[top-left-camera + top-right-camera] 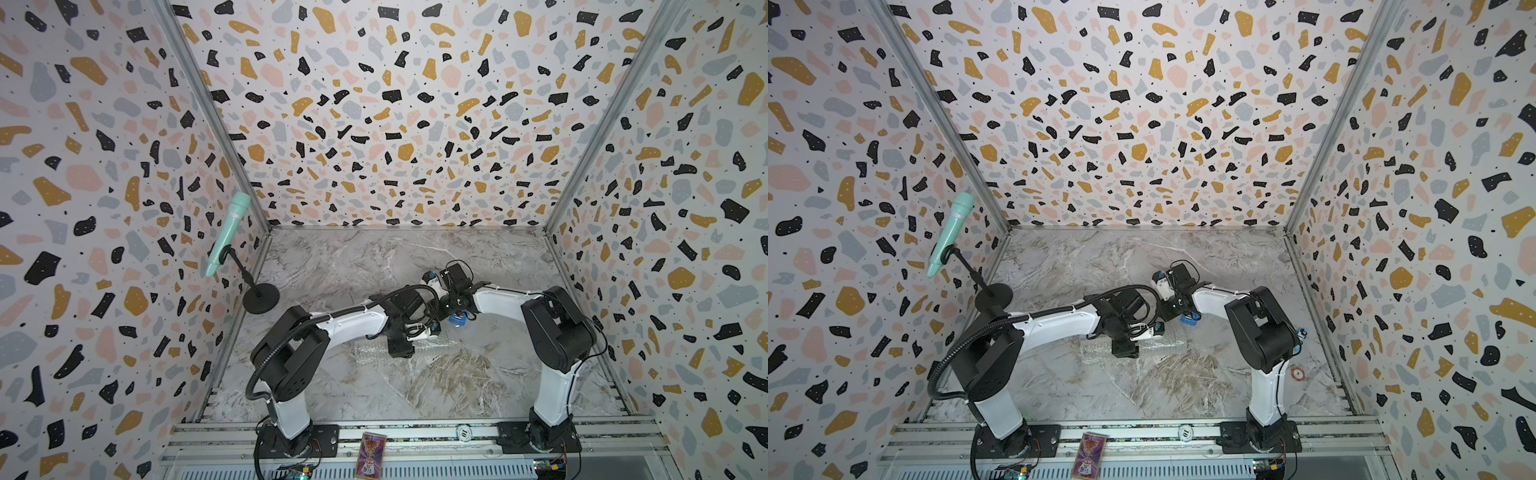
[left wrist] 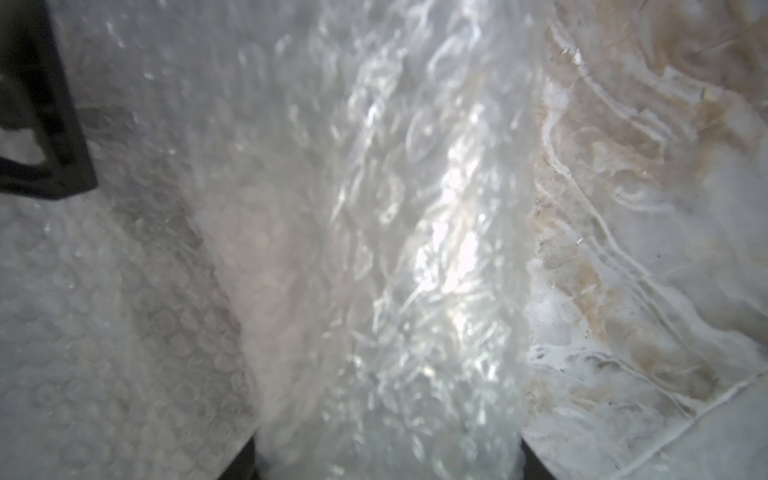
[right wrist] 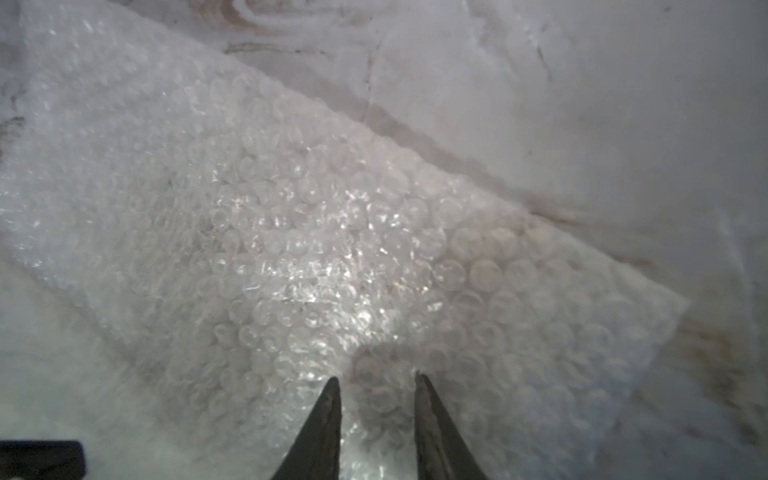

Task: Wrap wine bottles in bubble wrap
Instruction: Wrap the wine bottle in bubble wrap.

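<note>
**Item 1: transparent, faintly shiny bubble wrap** (image 1: 434, 343). It is lying as a rolled-up bundle crosswise on the grey-veined marble-pattern bench (image 1: 415, 395), mid-bench between the two arms, and is showing in both top views.

**Item 2: slim clear glass wine bottle.** It is not showing in any view. It is judged to be lying inside the roll, whose rounded bulge is filling the left wrist view.

**Item 3: left fingers** (image 2: 241, 467). They are straddling the roll from above and grasping it on both flanks, probably to stop the turns springing loose.

**Item 4: right fingers** (image 3: 328, 415). They are standing parted with nothing between them, tips hovering close over the roll; contact cannot be told. They are likely positioned to tuck or seal the free edge.

**Item 5: small blue tape dispenser** (image 1: 457, 321). It is sitting just beside the right fingers, handy for fastening.

**Stage, as judged:** rolling is looking largely done, and closure is pending.
</note>
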